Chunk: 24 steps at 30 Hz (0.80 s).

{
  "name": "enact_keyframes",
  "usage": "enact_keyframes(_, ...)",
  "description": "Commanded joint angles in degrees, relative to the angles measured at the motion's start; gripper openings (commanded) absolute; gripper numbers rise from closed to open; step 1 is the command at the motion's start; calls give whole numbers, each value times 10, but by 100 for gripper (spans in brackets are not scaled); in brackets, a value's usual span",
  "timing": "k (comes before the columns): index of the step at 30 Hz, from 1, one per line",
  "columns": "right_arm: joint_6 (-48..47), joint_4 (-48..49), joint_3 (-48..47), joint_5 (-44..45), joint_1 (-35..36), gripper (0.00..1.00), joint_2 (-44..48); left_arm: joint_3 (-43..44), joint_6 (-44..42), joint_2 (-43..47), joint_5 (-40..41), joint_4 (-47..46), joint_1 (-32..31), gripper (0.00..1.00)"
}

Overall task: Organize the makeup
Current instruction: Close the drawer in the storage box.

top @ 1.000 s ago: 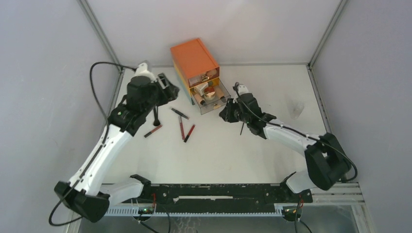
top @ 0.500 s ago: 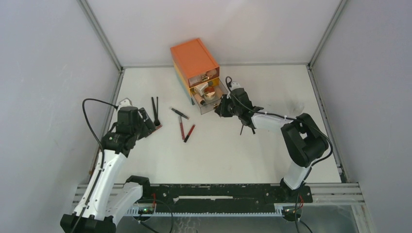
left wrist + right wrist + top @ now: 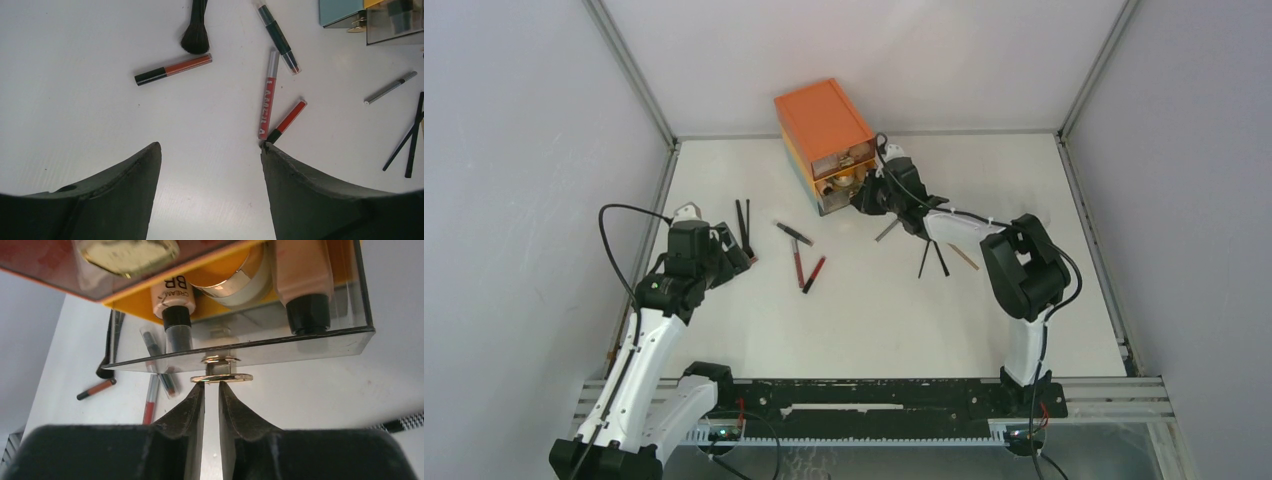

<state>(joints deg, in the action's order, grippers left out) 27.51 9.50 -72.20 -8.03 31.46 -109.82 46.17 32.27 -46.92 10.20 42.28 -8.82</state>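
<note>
Makeup is sitting in two spots here. Part of it is lying in the clear plastic drawer (image 3: 320, 342) that's sticking out of the orange three-drawer mini chest (image 3: 822, 120): a beige foundation tube with a black cap (image 3: 172, 302), a round gold-rimmed compact (image 3: 235, 282) and a second beige bottle with a black cap (image 3: 305, 287).

The rest is lying loose on the white table (image 3: 874, 320): a fluffy black brush (image 3: 195, 37), an orange-red lip tube with a black cap (image 3: 173, 69), a dark pencil (image 3: 278, 36), a red tube with a silver cap (image 3: 267, 97), a short red stick with a black end (image 3: 287, 120), a silver patterned pen (image 3: 390, 87) and two thin black brushes (image 3: 412, 150) crossing each other.

The left gripper (image 3: 210, 146) is hovering over the table with its fingers spread wide, gripping nothing. The short red stick's black end is lying well below the fingertips.

The right gripper (image 3: 211, 386) is sitting at the drawer's gold knob (image 3: 221, 376), fingers squeezed almost together with only a slit between them. The tips seem to be touching the knob's disc, but I can't be sure from this angle.
</note>
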Motion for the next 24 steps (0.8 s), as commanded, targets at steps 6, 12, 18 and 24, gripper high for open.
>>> enact_keyframes(6, 21, 48, -65, 4, -5, 23, -25, 1, -22, -2, -14, -34, 3, 78)
enact_keyframes(12, 0, 37, -24, 5, -12, 23, 37, 1, -30, -4, -19, -41, 2, 78)
enact_keyframes(18, -21, 16, 62, 12, -45, 25, 139, 1, -35, -11, -25, -58, 0, 78)
enact_keyframes(24, 4, 7, 123, 10, -75, 29, 217, 7, -49, -30, -27, -69, -5, 79)
